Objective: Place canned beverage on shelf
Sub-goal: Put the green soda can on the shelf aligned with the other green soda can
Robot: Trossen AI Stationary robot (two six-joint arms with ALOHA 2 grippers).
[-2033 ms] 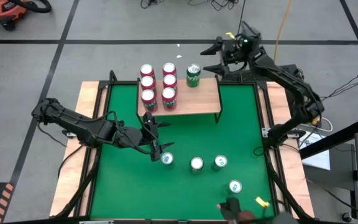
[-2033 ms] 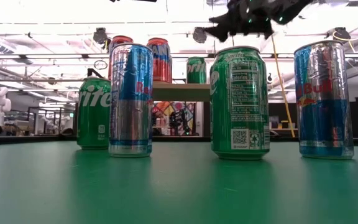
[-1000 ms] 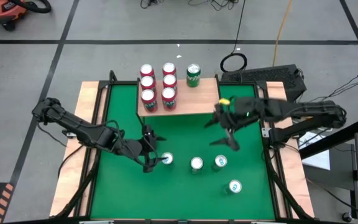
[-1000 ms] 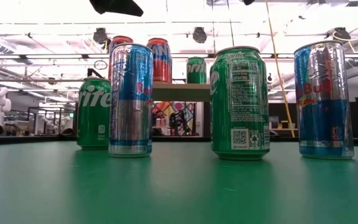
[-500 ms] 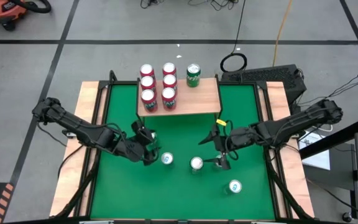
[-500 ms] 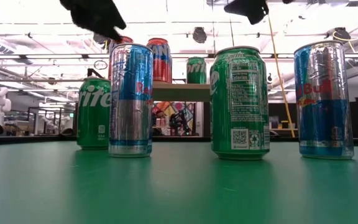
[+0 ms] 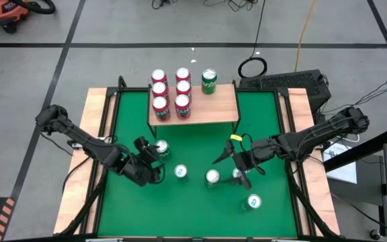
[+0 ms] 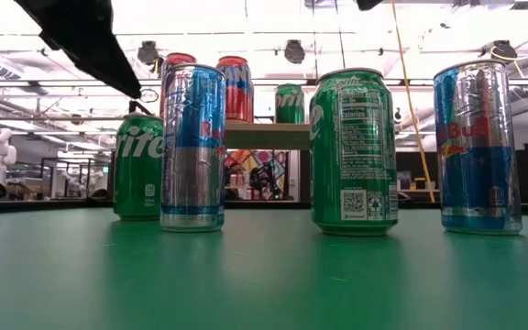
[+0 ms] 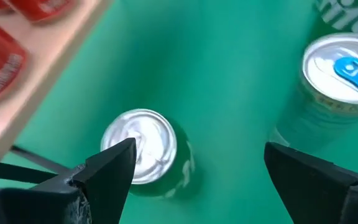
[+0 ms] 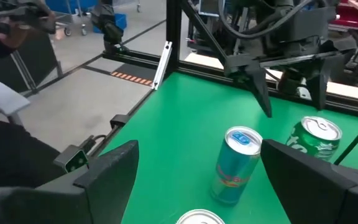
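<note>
Left pincer (image 7: 154, 163), wide & empty, hung over green can (image 7: 161, 148); best to centre, drop straight, avoid blue can (image 7: 180, 172); right pincer (image 7: 237, 165) wide too.

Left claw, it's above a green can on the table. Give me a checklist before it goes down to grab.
1. Left claw open: ok.
2. Green can upright: ok.
3. Can centred between the fingers: not ok, it sits close to one finger.
4. Blue-tab can outside the fingers: ok.
5. Bare space on the shelf: ok.
6. Right claw apart from the left claw: ok.
</note>
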